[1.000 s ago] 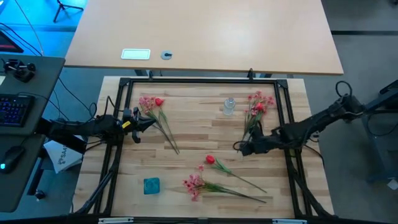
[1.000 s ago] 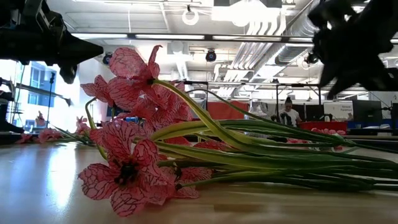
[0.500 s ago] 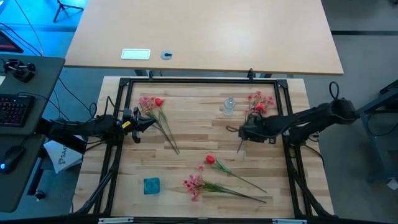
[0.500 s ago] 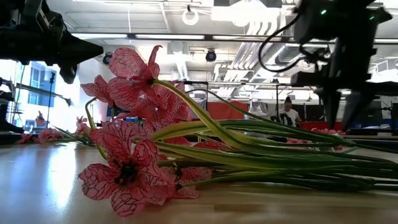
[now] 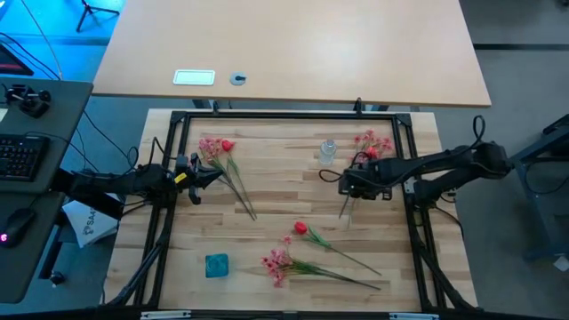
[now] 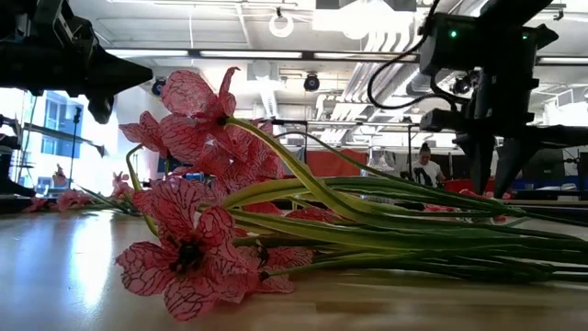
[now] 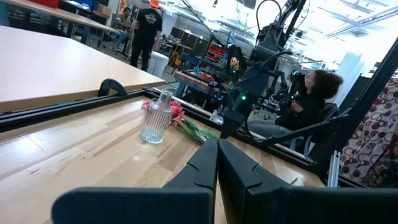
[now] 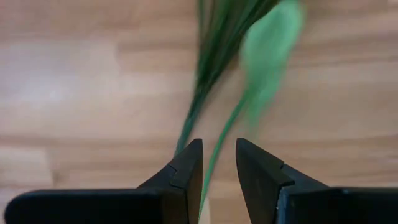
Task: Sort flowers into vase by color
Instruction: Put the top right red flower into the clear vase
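Observation:
Flowers lie flat on the table in several groups. A pink-and-red bunch (image 5: 220, 158) is at the left, and another (image 5: 367, 149) is at the far right beside the clear glass vase (image 5: 328, 151). A red bud (image 5: 300, 228) and a pink spray (image 5: 277, 262) lie near the front; the spray (image 6: 197, 248) fills the low view. My right gripper (image 5: 348, 184) points down, open, over the right bunch's stem ends. In its wrist view (image 8: 219, 165) one green stem (image 8: 235, 115) runs between the fingers. My left gripper (image 5: 203, 174) waits shut by the left bunch.
A black frame (image 5: 284, 116) runs round the working area, with its rails at the left, right and far sides. A small blue object (image 5: 216, 265) lies near the front left. The vase (image 7: 155, 118) stands upright just left of the right gripper. Bare wood lies mid-table.
My right gripper has moved from the middle right toward the table's far edge and slightly left, to the stem ends of the right bunch. It has also tipped until its fingers point straight down. The flowers and the left arm have stayed put.

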`<state>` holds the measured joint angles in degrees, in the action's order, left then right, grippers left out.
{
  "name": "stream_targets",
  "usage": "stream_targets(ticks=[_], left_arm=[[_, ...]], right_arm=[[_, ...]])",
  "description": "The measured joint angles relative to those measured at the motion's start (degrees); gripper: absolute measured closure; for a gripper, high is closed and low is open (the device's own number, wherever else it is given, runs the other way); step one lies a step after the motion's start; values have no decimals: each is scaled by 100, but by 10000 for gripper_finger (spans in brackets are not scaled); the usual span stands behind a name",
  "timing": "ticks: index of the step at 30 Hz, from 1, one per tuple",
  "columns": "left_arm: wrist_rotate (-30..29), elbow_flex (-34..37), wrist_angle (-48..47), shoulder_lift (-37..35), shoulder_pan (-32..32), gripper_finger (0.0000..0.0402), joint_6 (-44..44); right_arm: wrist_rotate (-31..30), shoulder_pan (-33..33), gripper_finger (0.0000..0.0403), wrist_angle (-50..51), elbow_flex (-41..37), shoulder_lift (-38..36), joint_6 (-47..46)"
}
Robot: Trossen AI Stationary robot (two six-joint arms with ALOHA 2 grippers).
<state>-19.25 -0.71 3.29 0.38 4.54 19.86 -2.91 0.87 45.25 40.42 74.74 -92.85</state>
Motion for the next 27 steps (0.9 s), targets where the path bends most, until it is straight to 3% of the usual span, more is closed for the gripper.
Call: stream_targets(ticks=[10, 18, 22, 27], left_arm=[[0, -1, 0, 0, 1, 402, 0], [0, -1, -2, 0, 1, 402, -1], [-2, -1, -2, -1, 2, 402, -1], [0, -2, -2, 0, 1, 402, -2]], right_arm=[[-180, -921, 314, 129, 0, 335, -1205], [-258, -421, 314, -268, 0, 1108, -961], [-136, -196, 314, -189, 11, 1116, -723], [-512, 117, 313, 79, -10, 1025, -437]])
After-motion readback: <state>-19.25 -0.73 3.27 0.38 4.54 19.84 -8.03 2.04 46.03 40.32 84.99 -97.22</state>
